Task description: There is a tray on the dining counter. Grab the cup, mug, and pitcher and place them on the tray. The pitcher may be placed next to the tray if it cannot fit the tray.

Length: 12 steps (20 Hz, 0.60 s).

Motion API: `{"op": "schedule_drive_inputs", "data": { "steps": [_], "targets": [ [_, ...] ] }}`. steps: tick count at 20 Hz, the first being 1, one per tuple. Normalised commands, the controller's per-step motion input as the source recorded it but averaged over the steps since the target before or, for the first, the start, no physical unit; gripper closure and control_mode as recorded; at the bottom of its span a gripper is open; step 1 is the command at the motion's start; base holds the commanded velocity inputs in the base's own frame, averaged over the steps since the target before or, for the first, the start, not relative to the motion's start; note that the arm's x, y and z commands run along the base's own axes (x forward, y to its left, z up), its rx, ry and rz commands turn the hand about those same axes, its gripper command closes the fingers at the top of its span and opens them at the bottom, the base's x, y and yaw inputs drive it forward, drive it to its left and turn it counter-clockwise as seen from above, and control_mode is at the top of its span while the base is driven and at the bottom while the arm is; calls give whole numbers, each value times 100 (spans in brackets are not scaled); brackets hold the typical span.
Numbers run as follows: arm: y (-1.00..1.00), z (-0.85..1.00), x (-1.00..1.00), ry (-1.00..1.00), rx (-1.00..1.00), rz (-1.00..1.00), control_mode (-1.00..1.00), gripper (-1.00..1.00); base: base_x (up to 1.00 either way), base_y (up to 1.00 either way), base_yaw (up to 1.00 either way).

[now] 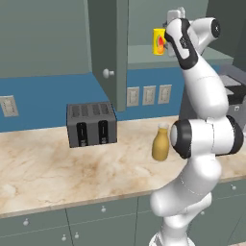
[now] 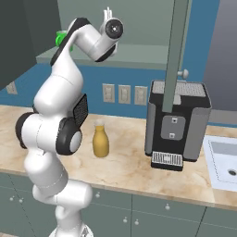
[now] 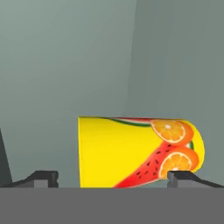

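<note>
I am counting one cup standing on the open cabinet shelf, one mug peeking green behind my arm, and one pitcher standing on the marble counter near one toaster. My claw is hanging spread wide, the cup lying between its fingertips.

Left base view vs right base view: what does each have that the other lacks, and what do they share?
Left base view alone: the yellow cup on the open cabinet shelf, with the open gripper right at it, and a dark toaster on the counter.

Right base view alone: the green mug peeking out behind the arm on the shelf, a coffee machine, and a sink at the right edge.

Both: the amber pitcher upright on the marble counter, the wall outlets and the open cabinet door.
</note>
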Motion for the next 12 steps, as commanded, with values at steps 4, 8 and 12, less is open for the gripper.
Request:
{"op": "schedule_drive_inputs", "data": {
  "steps": [4,8,12],
  "targets": [
    [0,0,10,2,0,0,-100,-100,0,0,0],
    [0,0,23,0,0,0,-100,-100,0,0,0],
    [0,0,19,0,0,0,-100,-100,0,0,0]
  ]
}}
